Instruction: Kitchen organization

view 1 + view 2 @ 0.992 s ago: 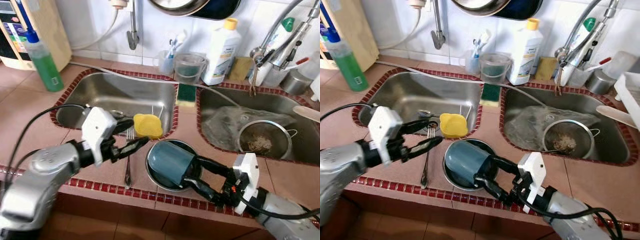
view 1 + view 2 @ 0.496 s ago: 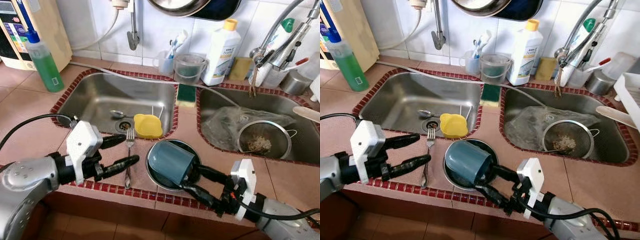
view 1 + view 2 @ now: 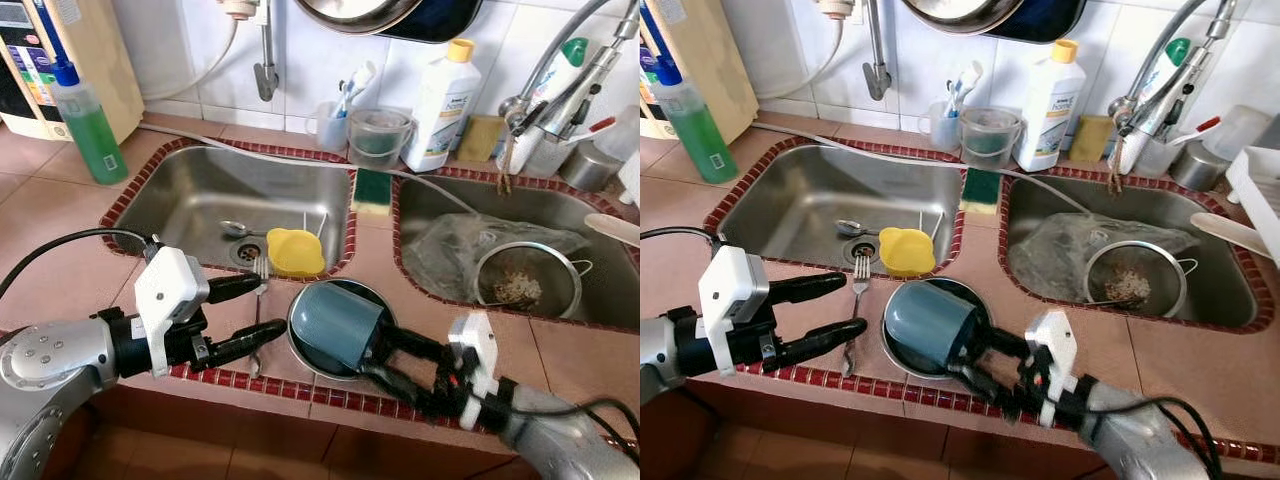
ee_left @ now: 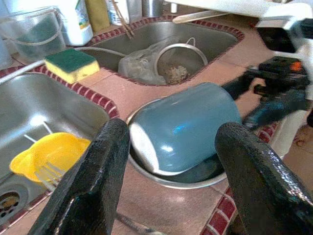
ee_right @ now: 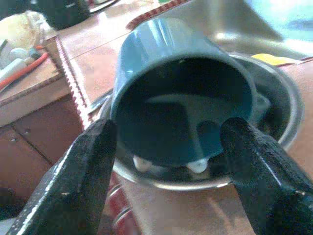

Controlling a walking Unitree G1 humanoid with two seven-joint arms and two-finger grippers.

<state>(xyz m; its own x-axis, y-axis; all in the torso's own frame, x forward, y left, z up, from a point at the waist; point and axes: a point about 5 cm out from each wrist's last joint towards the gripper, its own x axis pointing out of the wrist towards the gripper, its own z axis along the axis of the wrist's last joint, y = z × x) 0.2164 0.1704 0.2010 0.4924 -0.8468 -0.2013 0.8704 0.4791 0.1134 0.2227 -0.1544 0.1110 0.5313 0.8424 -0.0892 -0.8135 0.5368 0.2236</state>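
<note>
Blue-grey cup point(image 3: 336, 327) lies on its side in the steel bowl point(image 3: 304, 352) on the tiled counter point(image 3: 60, 240), between the two sinks and just in front of them, mouth toward the robot.

R gripper point(image 3: 388, 360): fingers spread, one either side of the cup's mouth end. Per the right wrist view the fingers point(image 5: 85, 161) flank the rim with gaps showing; we judge no contact yet. Vs 1 s ago, the cup and bowl have shifted slightly toward the fork, and the R arm has come down slightly.

L gripper point(image 3: 248, 314): open, empty, hovering over the counter front just beside the fork point(image 3: 258, 300). It has pulled back from the left sink point(image 3: 190, 190) rim and the yellow lid point(image 3: 295, 251) since 1 s ago; between the last two frames it has edged forward again. The fork has not moved, tines at the sink edge.

Reading, as we judge it: the R side is lining up a grasp on the cup; the L side has cleared room or is staging for the fork. Neither item is secured.

Risk: a cup on its side in a loose bowl may roll or slide the bowl when the fingers close. Recommend a slow, centred closure.
</note>
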